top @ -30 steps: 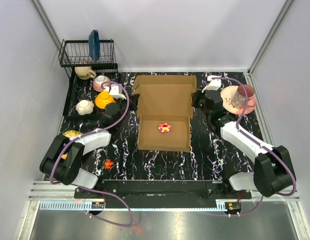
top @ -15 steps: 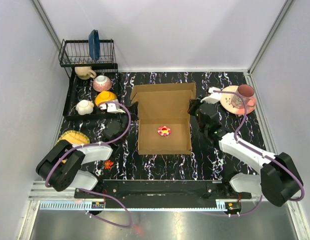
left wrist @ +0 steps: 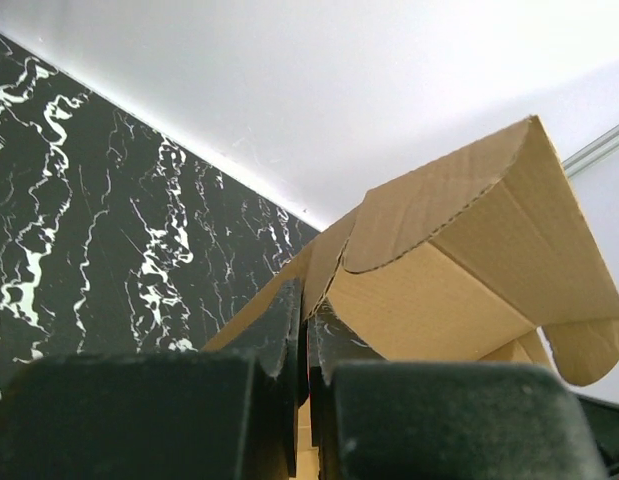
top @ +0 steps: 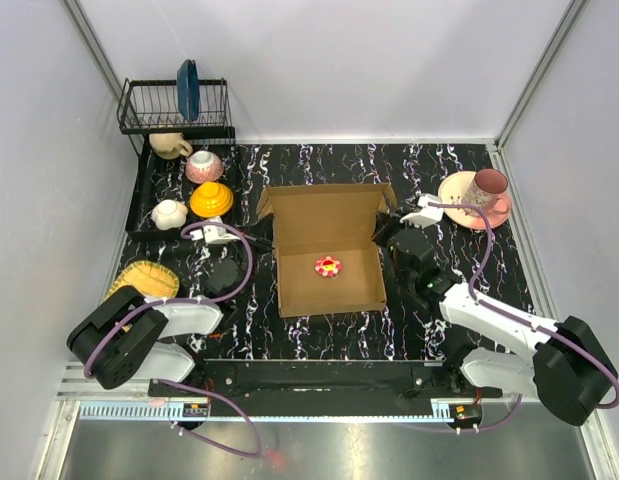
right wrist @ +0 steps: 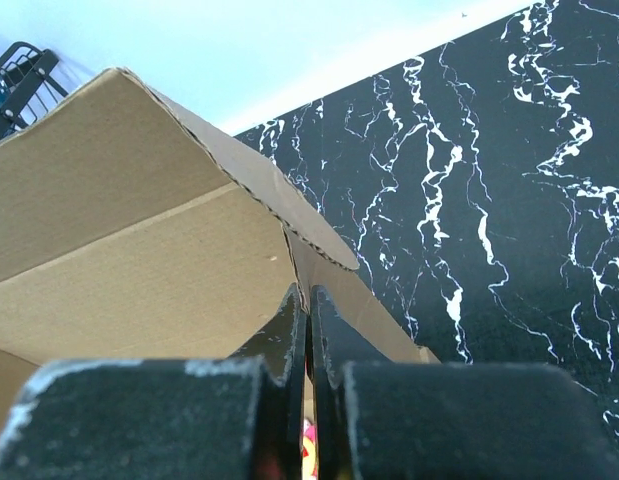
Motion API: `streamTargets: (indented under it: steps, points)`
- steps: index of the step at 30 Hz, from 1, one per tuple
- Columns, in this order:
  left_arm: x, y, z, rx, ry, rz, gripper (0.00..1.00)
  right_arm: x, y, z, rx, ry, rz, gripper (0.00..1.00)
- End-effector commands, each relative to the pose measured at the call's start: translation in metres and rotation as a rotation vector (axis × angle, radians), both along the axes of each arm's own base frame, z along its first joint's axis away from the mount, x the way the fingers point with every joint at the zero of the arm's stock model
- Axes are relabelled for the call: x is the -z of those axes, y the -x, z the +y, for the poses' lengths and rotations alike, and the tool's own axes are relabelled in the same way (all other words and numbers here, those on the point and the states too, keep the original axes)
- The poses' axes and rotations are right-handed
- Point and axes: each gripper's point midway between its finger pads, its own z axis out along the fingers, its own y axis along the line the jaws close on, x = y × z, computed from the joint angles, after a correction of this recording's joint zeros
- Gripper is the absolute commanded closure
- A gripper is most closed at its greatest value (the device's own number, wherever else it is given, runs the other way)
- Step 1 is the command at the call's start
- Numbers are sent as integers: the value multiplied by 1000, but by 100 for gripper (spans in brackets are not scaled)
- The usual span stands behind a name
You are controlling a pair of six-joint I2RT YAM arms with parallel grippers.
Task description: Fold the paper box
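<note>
The paper box (top: 327, 250) is a brown cardboard tray with its lid (top: 324, 203) raised at the back, in the middle of the black marbled table. A small red and yellow flower piece (top: 328, 266) lies inside it. My left gripper (top: 257, 243) is shut on the lid's left side flap; the lid (left wrist: 459, 250) rises above it. My right gripper (top: 386, 236) is shut on the lid's right side flap.
A black dish rack (top: 175, 105) with a blue plate, several cups and a yellow bowl (top: 210, 199) stand at the back left. A pink plate with a cup (top: 477, 195) is at the back right. A woven yellow dish (top: 144, 278) lies at the left.
Both grippers have pulled the box toward the near edge, holding its lid's sides. The lid has stayed up.
</note>
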Motion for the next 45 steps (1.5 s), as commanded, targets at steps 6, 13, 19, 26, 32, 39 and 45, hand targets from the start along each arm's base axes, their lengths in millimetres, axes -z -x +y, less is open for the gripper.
streamTargets:
  steps: [6,13,19,26,32,39,45]
  points:
    - [-15,26,-11,88,229,-25,100,81,49,-13,-35,136,203,99]
    - [0,33,-15,118,313,39,100,96,65,-25,-28,146,240,100]
    - [7,37,-37,157,355,63,100,94,68,-18,-40,138,248,100]
    - [13,30,-46,152,429,95,100,80,70,-6,-60,62,234,100]
    - [15,31,-55,183,473,96,100,75,72,6,-76,67,225,100]
    - [-3,34,-54,196,494,44,100,81,83,14,-93,85,215,100]
    - [-15,39,-55,220,527,15,100,82,89,19,-99,97,209,100]
